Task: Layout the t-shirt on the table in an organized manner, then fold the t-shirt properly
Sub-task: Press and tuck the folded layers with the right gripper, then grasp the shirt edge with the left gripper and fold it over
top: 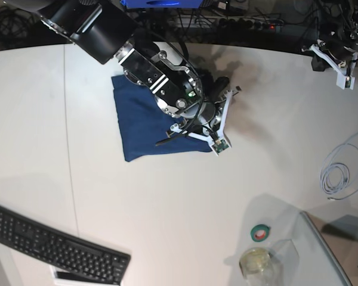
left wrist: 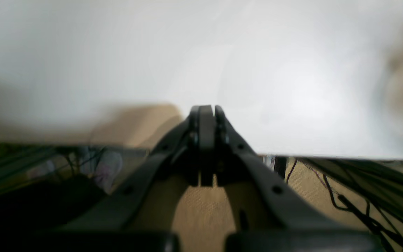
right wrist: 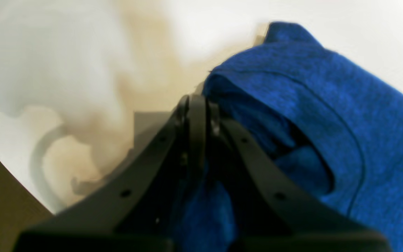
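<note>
The dark blue t-shirt [top: 140, 119] lies folded into a rough rectangle on the white table [top: 167, 202], its right part hidden under my right arm. In the right wrist view the t-shirt [right wrist: 327, 105] bunches up against my right gripper [right wrist: 196, 101], whose jaws are shut with blue fabric pinched at the tips and hanging below them. In the base view that gripper [top: 219, 86] sits at the shirt's near right corner. My left gripper [left wrist: 206, 109] is shut on nothing at the table's [left wrist: 257, 70] far edge, seen in the base view at the top right [top: 336, 55].
A black keyboard [top: 53, 244] lies at the near left corner. A green tape roll [top: 261, 232] and a glass jar [top: 256, 262] stand near right, beside a clear sheet [top: 322, 250]. A coiled white cable [top: 340, 170] lies at the right. Cables hang beyond the table edge [left wrist: 355, 203].
</note>
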